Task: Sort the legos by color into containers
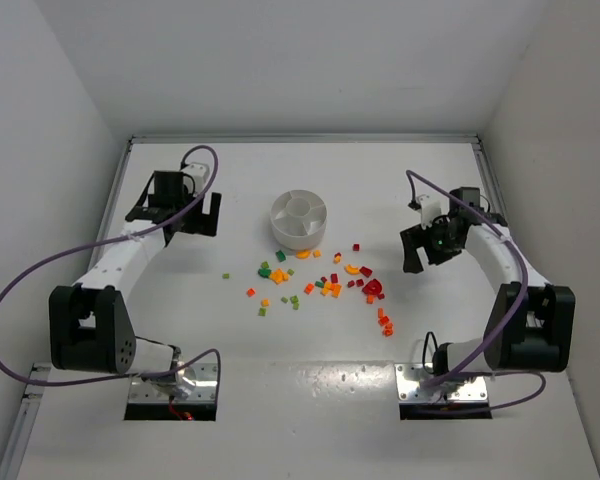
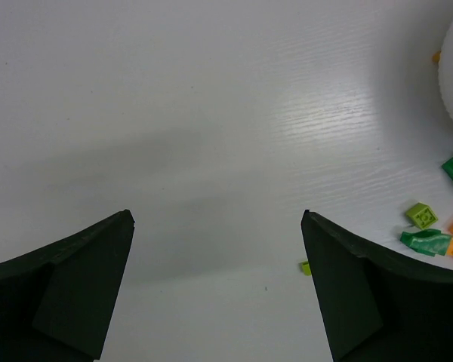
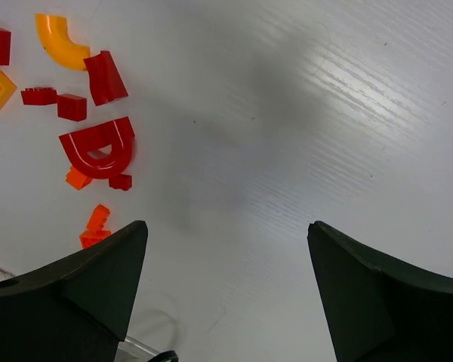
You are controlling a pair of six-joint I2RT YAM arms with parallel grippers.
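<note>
No legos [image 1: 320, 285] sorted yet: they all lie loose on the table [image 1: 300, 420].
The legos sit at six o'clock from the white dish [image 1: 300, 220], and it looks bare inside, so all the sorting is left. Your left gripper [image 2: 217, 217], at nine o'clock from the dish, has jaws wide apart and holds nothing; your right gripper [image 3: 228, 226], at three o'clock, is the same. The dish is tiny from above, so you cannot be sure.
</note>
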